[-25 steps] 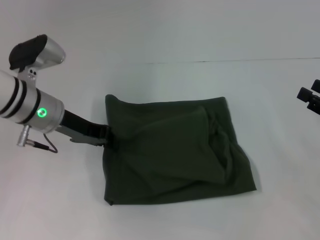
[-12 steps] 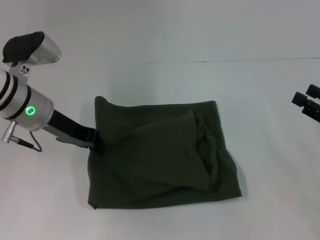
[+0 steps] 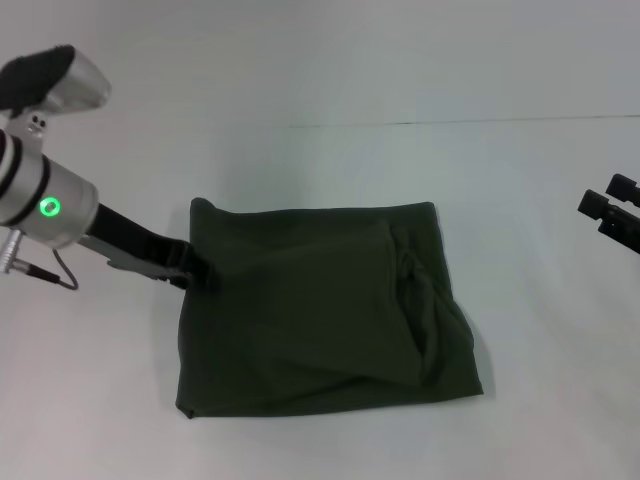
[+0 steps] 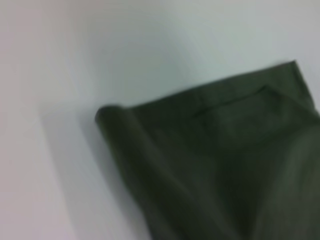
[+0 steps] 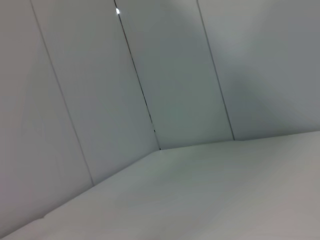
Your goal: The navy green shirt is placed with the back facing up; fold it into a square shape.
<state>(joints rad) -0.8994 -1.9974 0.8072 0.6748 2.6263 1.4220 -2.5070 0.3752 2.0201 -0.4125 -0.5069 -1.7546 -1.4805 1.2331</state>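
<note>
Where the left arm reaches in from the left of the head view, its left gripper (image 3: pixel 196 273) meets the left edge of the navy green shirt (image 3: pixel 320 310), a little below that edge's far corner. The black fingertips lie against the dark cloth, so whether they are spread, pressed together or pinching the edge cannot be told. A green light glows on the silver wrist behind them.

The shirt lies on a plain white table (image 3: pixel 90 400), folded into a rough rectangle, with a thick crease running down its right part and the right side bulging outward. Its near edge sits close to the front of the table and its far edge lies nearly straight across. From the left wrist view, the shirt (image 4: pixel 225 165) fills the lower right, with one rounded corner turned toward the bare table (image 4: pixel 50 165).

Well apart from the cloth, the right gripper (image 3: pixel 612 212) hangs at the right edge of the head view, touching nothing; its fingers are cut off there. Beyond the table stands a pale panelled wall (image 5: pixel 100 90) with thin vertical seams.
</note>
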